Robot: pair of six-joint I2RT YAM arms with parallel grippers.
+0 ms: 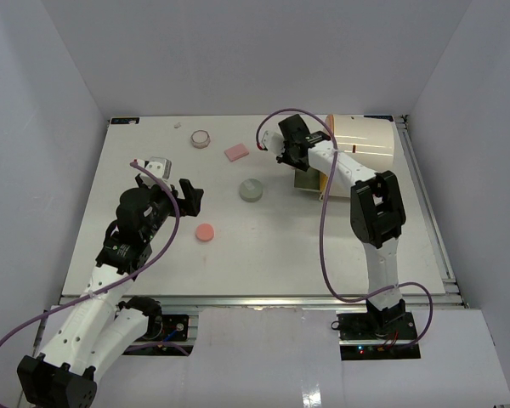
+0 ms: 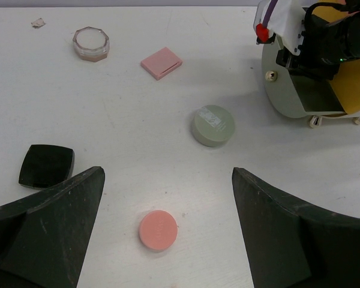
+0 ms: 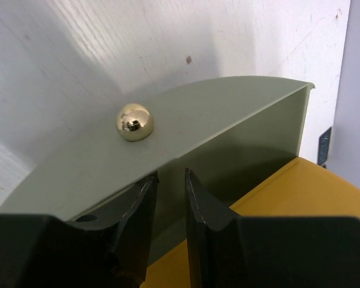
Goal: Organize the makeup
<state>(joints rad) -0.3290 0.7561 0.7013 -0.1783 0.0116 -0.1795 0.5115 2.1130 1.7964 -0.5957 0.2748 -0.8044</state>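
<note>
Right gripper (image 3: 169,180): fingers a sliver apart at the sage-green drawer front (image 3: 228,126), and I see nothing pinched. Makeup lies loose on the white table (image 1: 263,263).

Grey-green round plastic compact (image 2: 213,125): probably light, rigid and slick, no long axis. I'd pinch across the rim.

Pink rectangular pad (image 2: 161,63): thin, likely soft, long axis diagonal to the table edges.

Pink flat disc (image 2: 158,230): near the left gripper (image 2: 168,180), whose fingers are wide apart.

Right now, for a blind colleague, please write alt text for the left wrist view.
A pink disc lies on the white table between the fingers of the open left gripper. Beyond sit a grey-green compact, pink pad, clear jar and black compact; the right arm is at a case top right.
</note>
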